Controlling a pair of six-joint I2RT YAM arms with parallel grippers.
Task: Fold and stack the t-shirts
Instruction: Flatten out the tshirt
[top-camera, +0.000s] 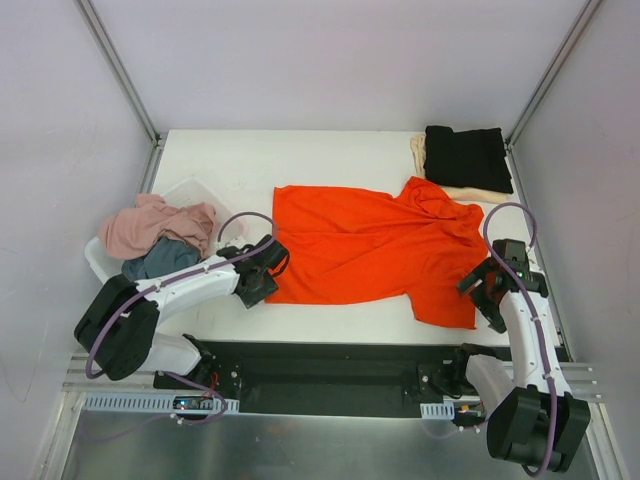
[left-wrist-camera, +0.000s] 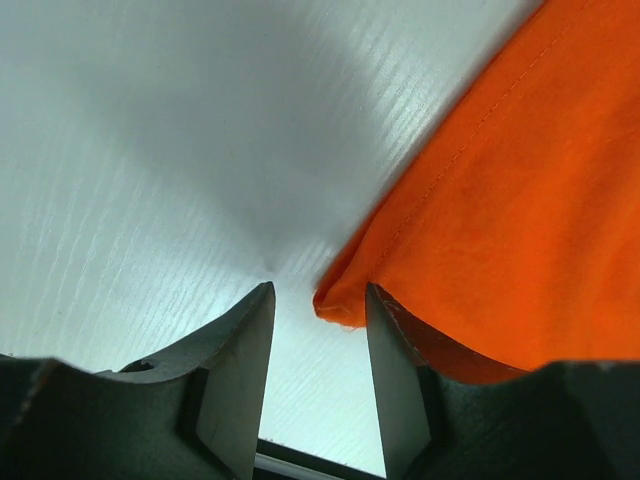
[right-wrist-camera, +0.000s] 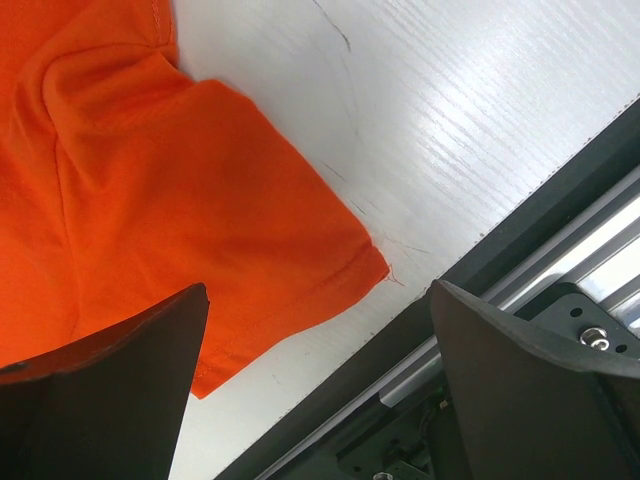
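White tabletop (top-camera: 330, 150) with pale walls all round, both arms parked at the near edge.

Left gripper (left-wrist-camera: 320, 330) sits low on the table with its fingers a small way apart, nothing pinched. The hem corner of the orange-red t-shirt (top-camera: 375, 250) pokes right into that gap, just about touching the inner face of one finger; the wrist view shows a stitched hem line running away from it.

Right gripper (right-wrist-camera: 315, 300) is spread wide, hovering over the shirt's sleeve, with the cuff corner lying between its fingers and the table's dark front rail just beside it.

Between the two grippers the orange shirt lies spread out mostly flat, lightly wrinkled, with some bunching up near the collar on the right gripper's side.

Out past the left gripper, on its outer side, there's a white tub (top-camera: 95, 262) with a dusty pink shirt (top-camera: 155, 225) crumpled on top of a grey-blue shirt (top-camera: 160, 260).

Well beyond the right gripper, in the far corner, a black shirt (top-camera: 465, 158) lies folded on a cream-beige shirt (top-camera: 470, 193), whose edges peek out from under it.
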